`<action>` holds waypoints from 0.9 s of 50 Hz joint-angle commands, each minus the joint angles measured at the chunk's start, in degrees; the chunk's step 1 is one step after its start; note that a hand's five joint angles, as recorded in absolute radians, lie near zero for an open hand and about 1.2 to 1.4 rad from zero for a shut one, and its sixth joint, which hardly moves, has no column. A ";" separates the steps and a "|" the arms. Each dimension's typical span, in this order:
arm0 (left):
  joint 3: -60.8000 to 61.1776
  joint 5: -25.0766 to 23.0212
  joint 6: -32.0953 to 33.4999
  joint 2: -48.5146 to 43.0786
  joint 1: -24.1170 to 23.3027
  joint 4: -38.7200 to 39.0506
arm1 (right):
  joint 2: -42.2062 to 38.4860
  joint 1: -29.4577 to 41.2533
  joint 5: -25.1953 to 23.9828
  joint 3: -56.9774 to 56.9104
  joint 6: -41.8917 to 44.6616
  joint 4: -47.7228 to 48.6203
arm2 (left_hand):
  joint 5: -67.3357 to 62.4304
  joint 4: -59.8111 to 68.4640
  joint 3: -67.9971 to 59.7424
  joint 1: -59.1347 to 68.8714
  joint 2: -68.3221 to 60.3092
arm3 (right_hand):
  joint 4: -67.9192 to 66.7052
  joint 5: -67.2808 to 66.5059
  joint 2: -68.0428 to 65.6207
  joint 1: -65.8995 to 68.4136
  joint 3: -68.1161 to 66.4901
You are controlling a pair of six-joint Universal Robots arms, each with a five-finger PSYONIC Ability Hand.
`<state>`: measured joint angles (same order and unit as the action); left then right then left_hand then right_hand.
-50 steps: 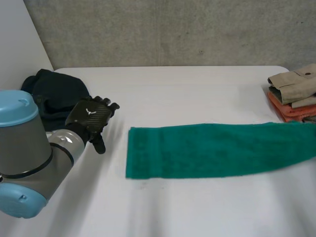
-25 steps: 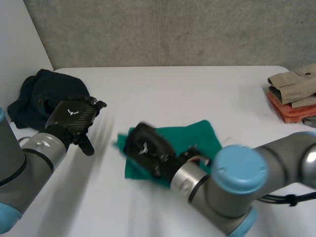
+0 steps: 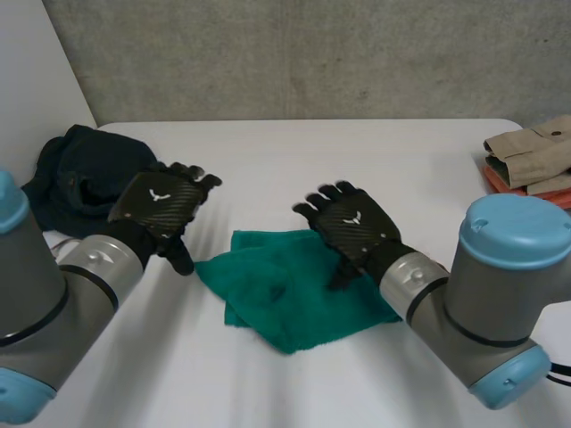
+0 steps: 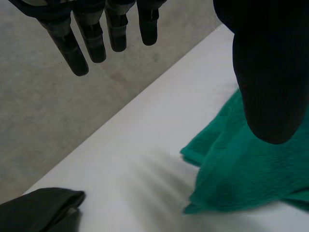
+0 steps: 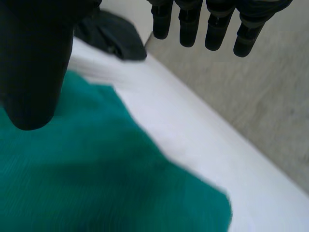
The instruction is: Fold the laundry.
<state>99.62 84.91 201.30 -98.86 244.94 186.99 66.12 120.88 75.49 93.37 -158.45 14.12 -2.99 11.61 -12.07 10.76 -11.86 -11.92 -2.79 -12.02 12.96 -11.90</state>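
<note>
A crumpled green towel (image 3: pixel 294 290) is laid mid-frame on the white worktop (image 3: pixel 357 160). The left hand (image 3: pixel 159 207) and right hand (image 3: pixel 352 225) are held at its sides, fingers wide.

Bare counter (image 3: pixel 357 152) is seen beyond the green towel (image 3: pixel 285 299). The far left corner is taken by dark clothes (image 3: pixel 85 169), the far right by a folded stack (image 3: pixel 533 160).

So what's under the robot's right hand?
The green towel, bunched on the white table. The right hand spreads open over it. Whether it touches the cloth is hidden, and so is anything beneath the towel.
</note>
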 commanded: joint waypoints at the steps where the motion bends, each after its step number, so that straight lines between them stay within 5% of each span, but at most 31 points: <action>1: 1.19 0.26 0.32 -0.98 -4.28 -0.84 | -0.73 -4.16 -1.31 1.20 1.91 -3.93 | 2.99 -1.61 2.07 -0.76 1.86 | 1.92 2.79 2.02 -2.96 1.90; 18: -3.90 -6.95 4.45 -13.90 -10.18 1.18 | 0.24 -8.12 1.76 3.93 5.95 -8.15 | -2.76 4.14 -3.69 5.00 -3.90 | 1.92 2.79 2.02 -2.96 1.90; 20: -4.95 -6.60 7.26 -15.74 -10.36 1.18 | 0.24 -8.47 1.59 4.54 6.75 -7.62 | -9.96 11.34 -10.88 12.20 -11.09 | 1.92 2.79 2.02 -2.96 1.90; 25: -7.24 -4.49 11.48 -18.47 -10.27 1.27 | -0.38 -9.00 1.76 4.81 7.19 -6.30 | -58.64 60.02 -59.56 60.87 -59.77 | 1.92 2.79 2.02 -2.96 1.90; 27: -8.38 -3.96 12.53 -18.82 -10.36 1.44 | -0.38 -9.09 1.77 4.72 7.19 -6.04 | -66.98 68.36 -67.90 69.21 -68.11 | 1.92 2.79 2.02 -2.96 1.90; 38: -24.98 -0.71 14.30 -18.56 -14.22 4.78 | 1.02 -9.00 4.22 3.84 5.26 -5.25 | -67.01 68.39 -67.93 69.24 -68.14 | 1.92 2.79 2.02 -2.96 1.90; 45: -30.63 7.28 10.44 -14.70 -15.46 4.17 | 2.08 -9.79 5.81 4.10 1.13 -2.61 | -67.01 68.39 -67.93 69.24 -68.14 | 1.92 2.79 2.02 -2.96 1.90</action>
<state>71.23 86.81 214.83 -116.46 229.80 191.62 67.57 111.59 80.53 97.25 -154.84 9.83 -54.70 68.62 -67.71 65.86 -68.48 -11.92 -2.79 -12.02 12.96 -11.90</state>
